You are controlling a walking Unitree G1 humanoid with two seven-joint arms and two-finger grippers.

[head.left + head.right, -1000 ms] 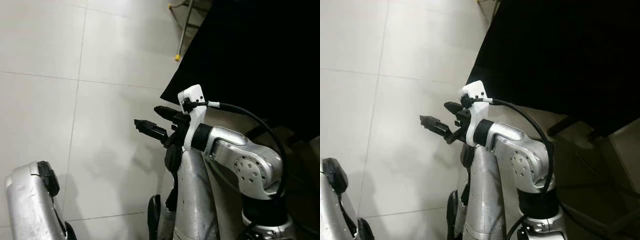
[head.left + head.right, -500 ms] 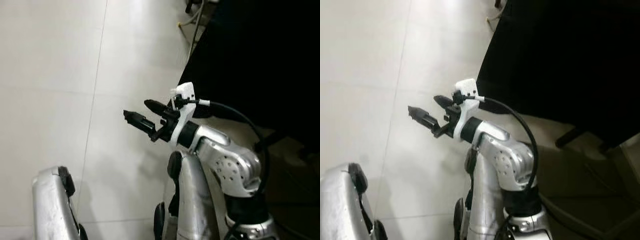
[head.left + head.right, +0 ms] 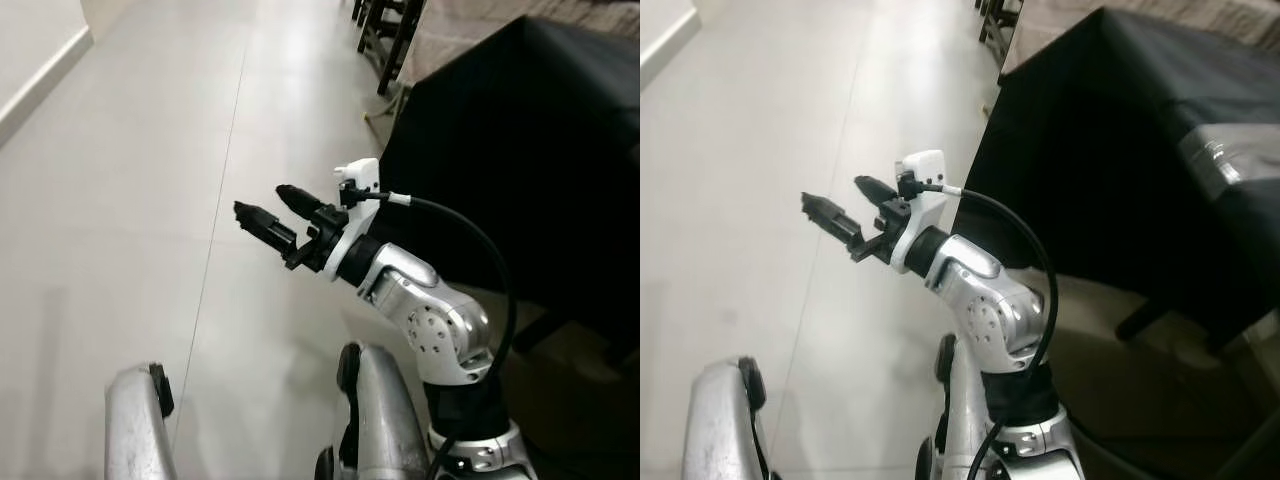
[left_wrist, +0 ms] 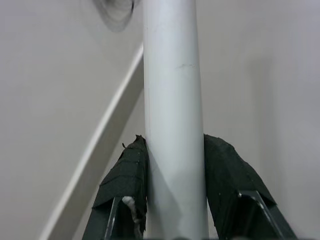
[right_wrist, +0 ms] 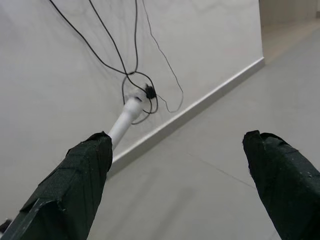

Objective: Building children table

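The right hand [image 3: 268,207] is raised in front of the robot over the pale tiled floor [image 3: 120,200]. Its two black fingers [image 5: 80,185] stand wide apart with nothing between them. In the right wrist view those fingers frame a plain wall [image 5: 60,100], a baseboard, some loose black cables [image 5: 135,75] and a white tube end near the cables.

The left hand [image 4: 175,185] is clamped on a white tube [image 4: 172,100], seemingly a table leg. The two taped fingers [image 4: 125,175] press on either side of it and the tube runs straight out past the fingertips. In the head views the left arm is out of view, so where the tube sits in the room cannot be told from there.

To the robot's right stands a surface draped in black cloth [image 3: 520,130], with dark chair legs [image 3: 385,30] further back. No tabletop or other table parts are visible on the floor ahead.

Step in hand looks like carrying: one leg is held by the left hand and the robot seems to be in transit along the open floor, not yet at an assembly spot. The task looks early, nothing joined is in sight.

The next move likely calls for finding the tabletop or the remaining parts, keeping the tube gripped firmly and steering clear of the draped surface. The free right hand is ready to steady the tube or pick up a second part once one comes into view.
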